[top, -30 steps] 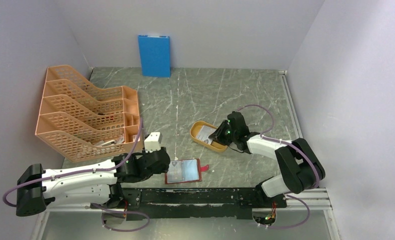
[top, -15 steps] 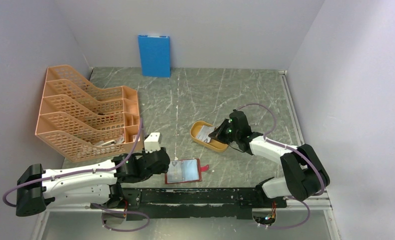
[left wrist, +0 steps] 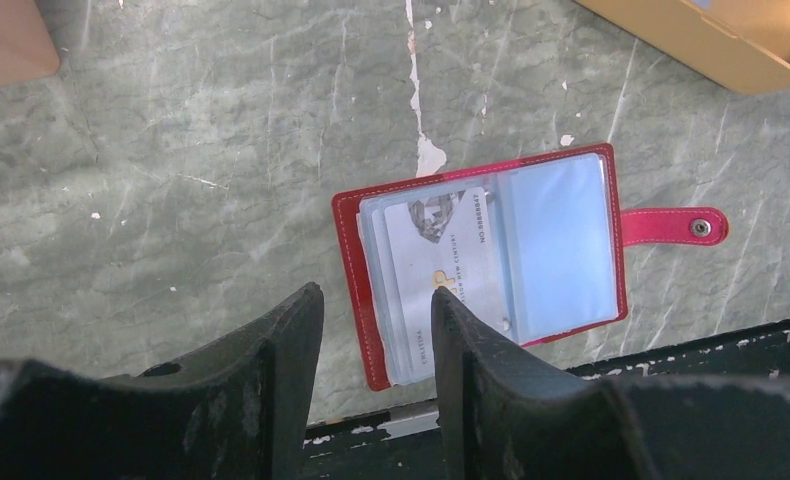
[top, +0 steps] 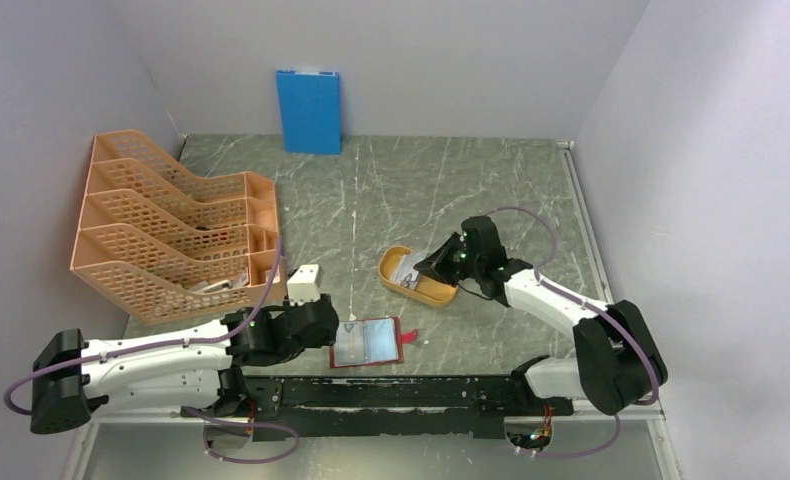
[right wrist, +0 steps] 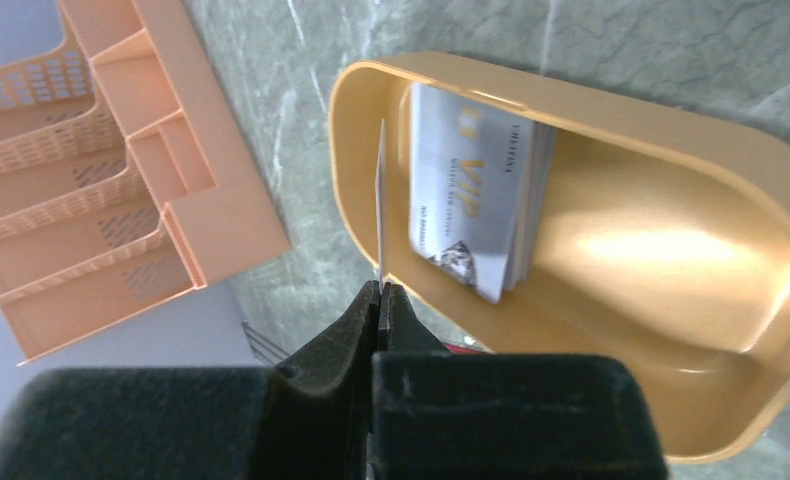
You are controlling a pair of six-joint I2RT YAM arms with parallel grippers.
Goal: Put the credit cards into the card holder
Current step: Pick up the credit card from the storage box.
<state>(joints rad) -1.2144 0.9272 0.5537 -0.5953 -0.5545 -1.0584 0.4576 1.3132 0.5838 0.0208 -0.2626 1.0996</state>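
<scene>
Card (right wrist: 380,200) just pinched edge-up by right gripper (right wrist: 379,290), fully shut, over tray (right wrist: 671,130); carry next to card holder (left wrist: 491,260) at tray's 7 o'clock; left gripper (left wrist: 376,330) half-open, empty

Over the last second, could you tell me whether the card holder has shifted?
No. The card holder lies in the same spot, just beyond the black rail at the near edge.

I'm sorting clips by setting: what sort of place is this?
Likely a robot lab test cell: left arm and right arm bolted at the edge of a marbled table, plain walls boxing it in, staged props like the file rack and card holder.
</scene>
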